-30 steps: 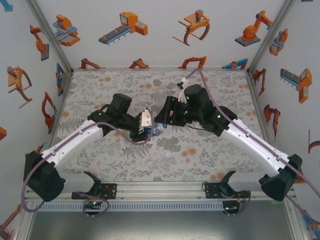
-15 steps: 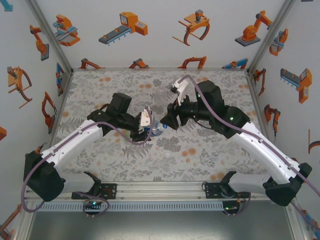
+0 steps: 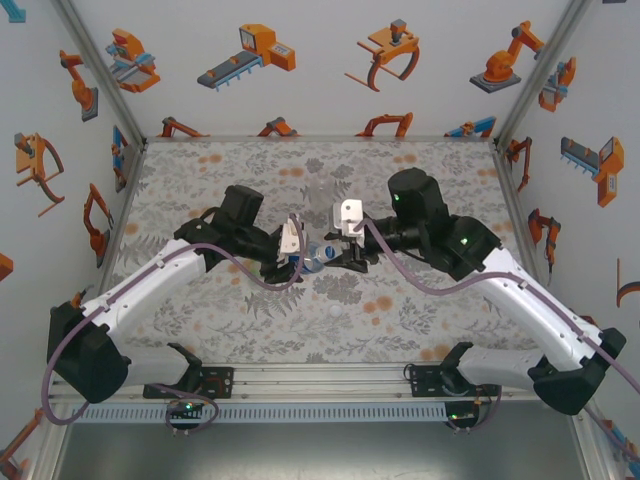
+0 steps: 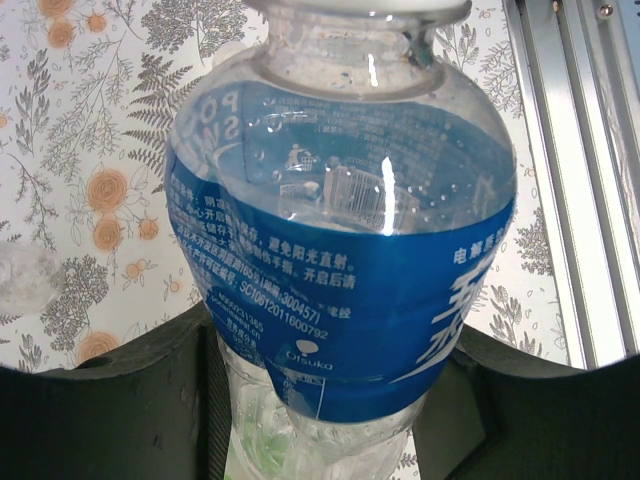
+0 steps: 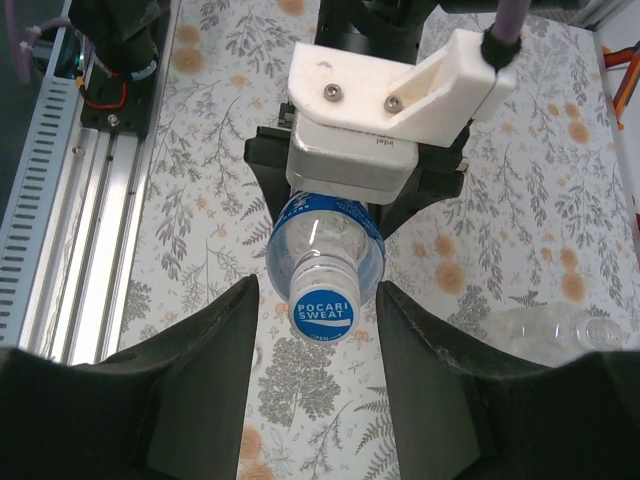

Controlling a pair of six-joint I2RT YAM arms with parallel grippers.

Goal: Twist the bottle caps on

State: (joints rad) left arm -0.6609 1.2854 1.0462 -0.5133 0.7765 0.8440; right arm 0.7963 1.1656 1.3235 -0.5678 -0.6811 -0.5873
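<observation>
Right tool (image 3: 333,255) swung down, spread astride cap (image 5: 323,308); left tool (image 4: 330,415) pinches blue-label bottle (image 4: 340,250). Floral worktop (image 3: 420,310), robot-print walls (image 3: 300,60).

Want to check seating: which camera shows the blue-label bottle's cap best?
The right wrist view: the cap faces the lens head-on, its print readable. The left wrist view catches its rim at the top edge, above the bottle. The top view shows it too small to judge.
</observation>
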